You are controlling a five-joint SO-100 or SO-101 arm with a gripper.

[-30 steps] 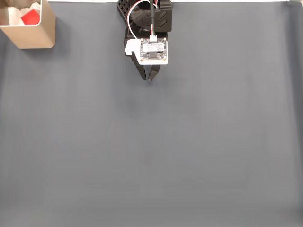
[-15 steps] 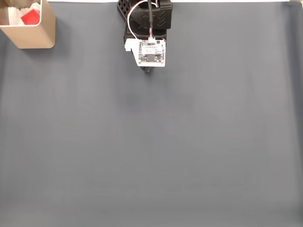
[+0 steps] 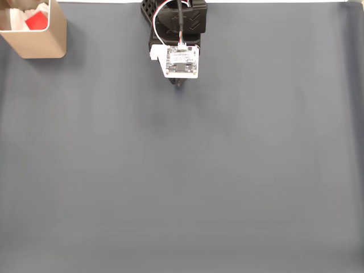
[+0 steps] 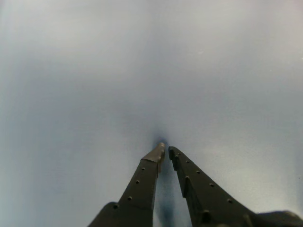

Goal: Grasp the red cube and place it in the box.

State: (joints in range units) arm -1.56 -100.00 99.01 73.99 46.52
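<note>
Up in the corner, the red cube (image 3: 36, 21) sits inside the box (image 3: 37, 44), so just park; the hand (image 4: 165, 149) is clenched on nothing above the bare desk (image 3: 182, 182).

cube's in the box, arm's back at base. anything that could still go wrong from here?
Little, by the look of it. The red cube lies inside the box, but the box sits at the mat's top-left corner in the fixed view, partly cut off, so a nudge might tip it off. The tool is nearly closed with its tips low over the mat; further lowering could scrape it.
</note>
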